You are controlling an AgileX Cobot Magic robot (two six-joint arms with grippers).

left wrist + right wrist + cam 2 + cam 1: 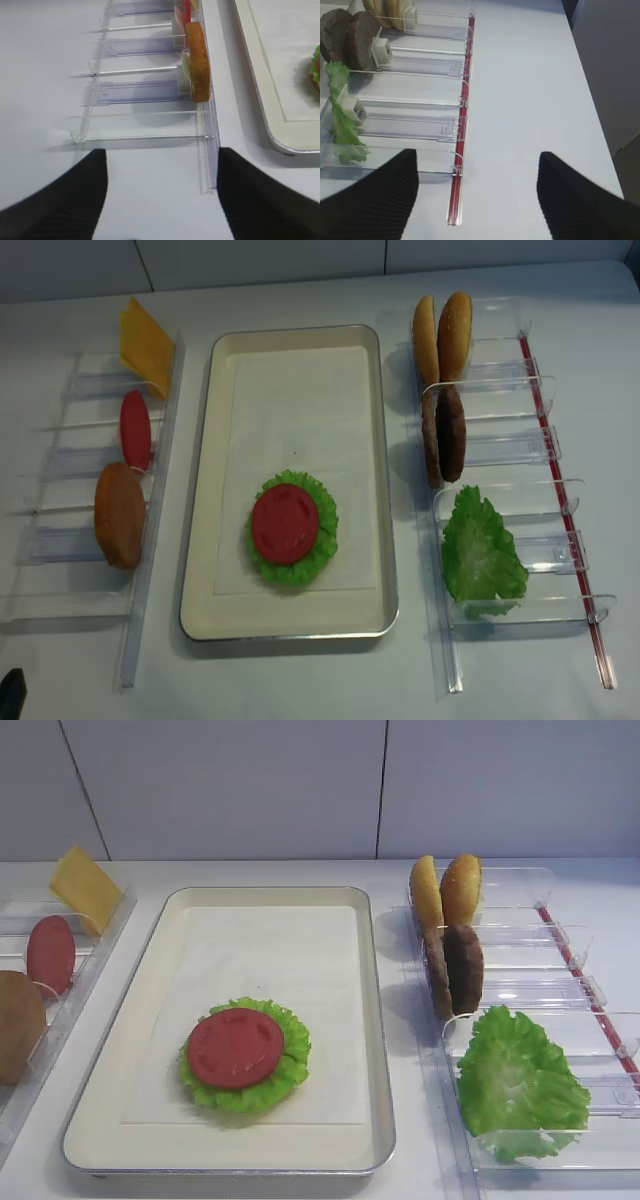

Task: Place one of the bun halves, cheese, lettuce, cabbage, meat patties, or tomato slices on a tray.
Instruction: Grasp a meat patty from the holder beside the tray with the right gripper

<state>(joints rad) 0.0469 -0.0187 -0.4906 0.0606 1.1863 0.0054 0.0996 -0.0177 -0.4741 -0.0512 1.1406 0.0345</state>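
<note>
**Two items stacked on tray, both tools parked off it**

Tray (375, 1020) holds a lettuce leaf (290, 1070) with a tomato slice (235, 1047) on top, sitting toward 6 o'clock on the white paper. The rest of the liner is bare.

Right tool (477, 192): fingers spread wide, nothing between them, hovering over bare counter (530, 90) just past the red-edged end of the right rack (420, 127). Left tool (162, 192): also spread and empty, at the near end of the left rack (145, 92).

Stock: meat patties (455, 970) stand on edge in the right rack, at 3 o'clock from the tray. From the right tool they're at 11 o'clock, well apart, with the rack's lettuce (342, 125) in between. Bun halves (447, 890) sit one slot beyond the patties. On the left rack: cheese (85, 885), a second tomato (50, 953) and a bun half (196, 60).

Risks, my read:
- The two patties stand touching, so a wide pinch could take both or knock one flat.
- Rack lettuce overhangs its slot; a low approach from the tool's present side could drag it out.
- A pushed divider would slide the light clear rack.
- An off-centre drop would tilt on the frilly stack or shove the tomato off.
</note>
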